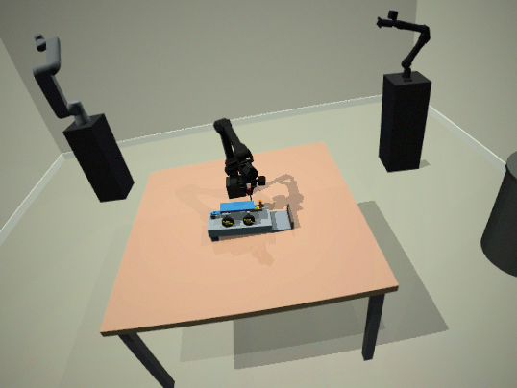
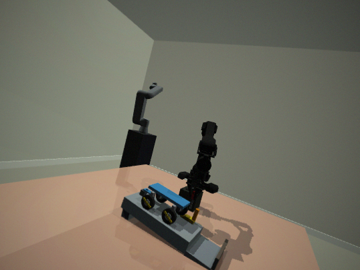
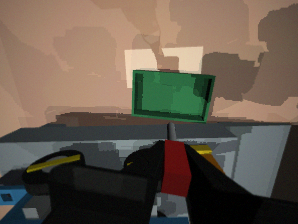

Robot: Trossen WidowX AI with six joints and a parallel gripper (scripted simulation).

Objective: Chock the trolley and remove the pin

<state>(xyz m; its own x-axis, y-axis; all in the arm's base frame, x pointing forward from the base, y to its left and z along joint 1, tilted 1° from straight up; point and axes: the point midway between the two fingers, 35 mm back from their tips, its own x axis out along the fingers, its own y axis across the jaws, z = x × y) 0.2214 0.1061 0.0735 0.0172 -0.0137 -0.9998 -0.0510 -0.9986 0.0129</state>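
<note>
My gripper (image 1: 250,191) (image 2: 193,195) (image 3: 172,147) is shut on the red-headed stop pin, above the ramp's robot-side edge near the downhill end of the trolley. In the wrist view the pin's grey shaft (image 3: 171,131) points toward the green tray (image 3: 172,95), which lies empty beside the ramp and is hidden in the top and exterior views. The trolley (image 1: 236,206) (image 2: 168,194) stands on the ramp (image 1: 240,231) (image 2: 160,225). The yellow chock (image 2: 188,218) (image 3: 202,149), orange handle up, sits at the downhill side of the trolley's robot-side lower wheel; whether they touch is hard to tell.
An upright end plate (image 1: 289,217) (image 2: 221,252) stands at the ramp's low end. The arm's black base (image 1: 236,187) is on the table behind the ramp. Two other arms stand on black pedestals (image 1: 98,156) (image 1: 405,122) away from the table.
</note>
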